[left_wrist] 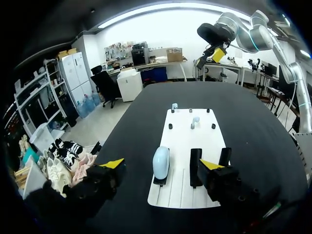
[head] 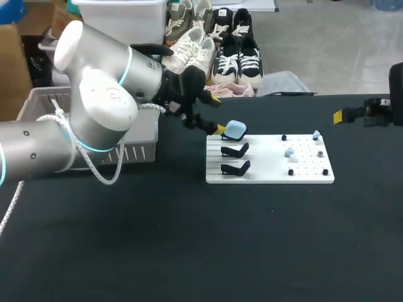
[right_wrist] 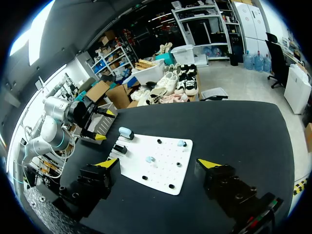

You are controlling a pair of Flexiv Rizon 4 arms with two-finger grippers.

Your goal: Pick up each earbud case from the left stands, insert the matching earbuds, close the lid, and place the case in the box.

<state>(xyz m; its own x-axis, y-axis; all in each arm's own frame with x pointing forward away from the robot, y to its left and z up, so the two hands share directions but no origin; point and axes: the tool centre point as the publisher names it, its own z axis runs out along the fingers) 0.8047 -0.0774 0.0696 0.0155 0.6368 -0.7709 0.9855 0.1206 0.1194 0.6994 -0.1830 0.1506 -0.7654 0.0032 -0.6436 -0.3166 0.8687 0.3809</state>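
Earbud case [head: 235,130] sits closed on its stand [left_wrist: 160,182] (earbuds [head: 289,152] loose on the board [head: 271,175]); both jaws gape empty.

Obstacles: white board [head: 271,160] mid-table. Its left part carries three close-set stands, the far one holding the pale blue case [left_wrist: 161,162], and two bare black stands [head: 235,158] with narrow gaps. The case sits between the wide-spread fingers of the left gripper [left_wrist: 162,165], with a gap on each side. Small pegs [head: 290,172] dot the board's right half, well apart. A grey basket [head: 135,135] and the left arm fill rear-left. Black table [head: 189,251] runs bare in front of the board.
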